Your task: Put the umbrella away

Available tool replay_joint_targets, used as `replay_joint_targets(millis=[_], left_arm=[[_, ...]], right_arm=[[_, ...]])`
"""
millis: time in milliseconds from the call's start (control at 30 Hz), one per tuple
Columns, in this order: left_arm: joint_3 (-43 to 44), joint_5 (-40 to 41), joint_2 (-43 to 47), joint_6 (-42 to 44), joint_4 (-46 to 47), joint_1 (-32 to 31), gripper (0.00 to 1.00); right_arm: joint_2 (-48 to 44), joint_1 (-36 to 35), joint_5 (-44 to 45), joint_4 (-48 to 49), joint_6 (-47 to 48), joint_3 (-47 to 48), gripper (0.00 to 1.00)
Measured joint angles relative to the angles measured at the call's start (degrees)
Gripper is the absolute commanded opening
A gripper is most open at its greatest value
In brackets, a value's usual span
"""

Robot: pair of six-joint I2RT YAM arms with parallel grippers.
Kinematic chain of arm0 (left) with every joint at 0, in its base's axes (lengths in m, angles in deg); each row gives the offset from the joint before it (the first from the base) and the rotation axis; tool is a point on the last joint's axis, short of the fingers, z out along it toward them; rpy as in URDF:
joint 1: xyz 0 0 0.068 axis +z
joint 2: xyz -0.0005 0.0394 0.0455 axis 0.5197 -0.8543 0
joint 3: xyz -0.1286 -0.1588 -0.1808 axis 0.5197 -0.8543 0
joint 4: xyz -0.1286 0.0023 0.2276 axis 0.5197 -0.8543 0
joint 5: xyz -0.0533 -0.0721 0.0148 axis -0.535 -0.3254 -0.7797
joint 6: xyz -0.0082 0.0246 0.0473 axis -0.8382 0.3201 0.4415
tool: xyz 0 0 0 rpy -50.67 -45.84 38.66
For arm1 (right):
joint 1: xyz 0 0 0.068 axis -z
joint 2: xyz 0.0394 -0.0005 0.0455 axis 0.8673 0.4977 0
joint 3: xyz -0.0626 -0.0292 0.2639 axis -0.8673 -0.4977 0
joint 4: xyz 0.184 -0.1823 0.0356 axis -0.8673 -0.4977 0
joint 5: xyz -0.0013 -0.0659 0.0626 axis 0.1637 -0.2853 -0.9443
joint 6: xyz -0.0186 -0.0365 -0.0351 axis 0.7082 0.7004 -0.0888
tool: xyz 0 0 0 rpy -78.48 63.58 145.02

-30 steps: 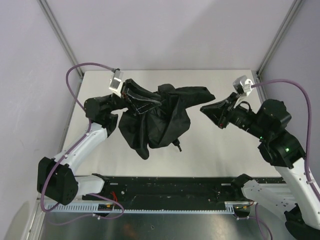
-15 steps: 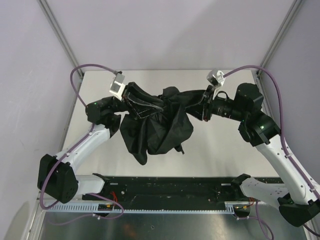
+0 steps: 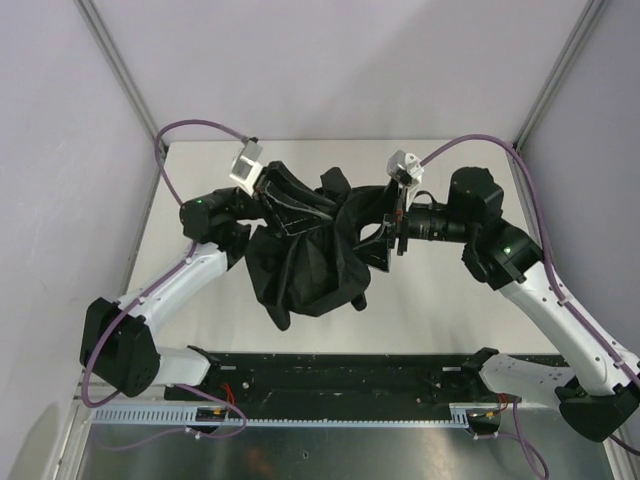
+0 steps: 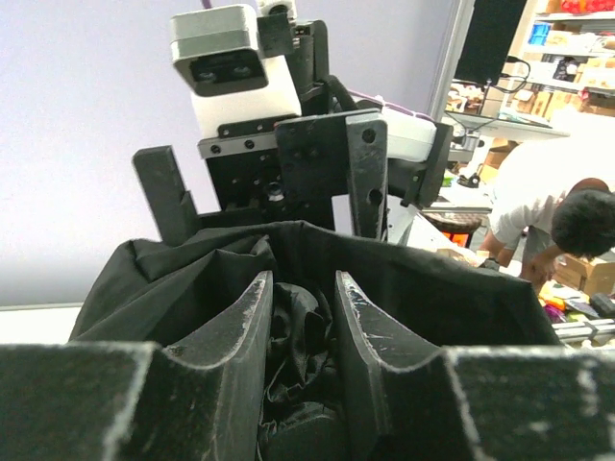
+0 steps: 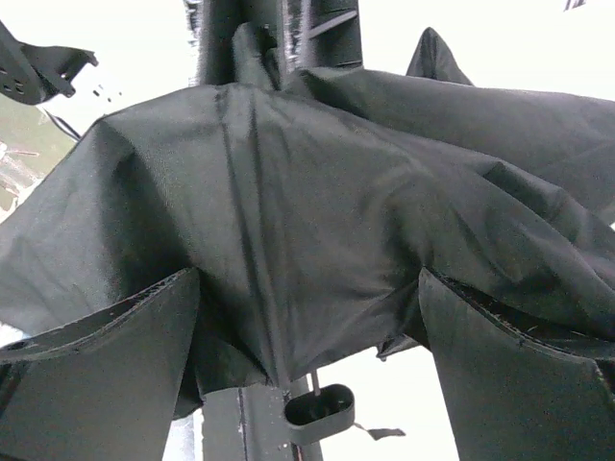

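The umbrella (image 3: 310,265) is a crumpled mass of matte black fabric hanging above the white table between both arms. My left gripper (image 3: 278,200) holds its upper left part; in the left wrist view the fingers (image 4: 245,327) are shut on bunched umbrella fabric (image 4: 298,331). My right gripper (image 3: 390,228) is pressed against the umbrella's right side. In the right wrist view it (image 5: 307,274) stands wide open, and the umbrella canopy (image 5: 317,182) fills the space between and beyond the fingers (image 5: 125,355). A small oval black piece (image 5: 319,408) dangles below the fabric.
The white table (image 3: 440,300) lies under the umbrella. A black rail (image 3: 330,375) runs along its near edge between the arm bases. Metal frame posts (image 3: 120,70) rise at the back corners. A person (image 4: 567,226) shows far behind in the left wrist view.
My right gripper swung left from the table's right side into the umbrella fabric and went from shut to wide open. The left arm shifted slightly right with the umbrella.
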Motion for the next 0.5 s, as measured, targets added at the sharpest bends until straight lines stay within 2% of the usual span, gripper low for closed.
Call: replay_joint_targets(millis=[267, 500], left_arm=[[0.8, 0.1, -0.2, -0.3, 0.0, -3.5, 0.0], [0.9, 1.1, -0.2, 0.7, 0.7, -6.0, 0.0]], right_arm=[[3.4, -3.4, 1.7, 2.2, -0.2, 0.0, 0.99], [4.8, -6.2, 2.2, 5.4, -4.8, -1.0, 0.99]])
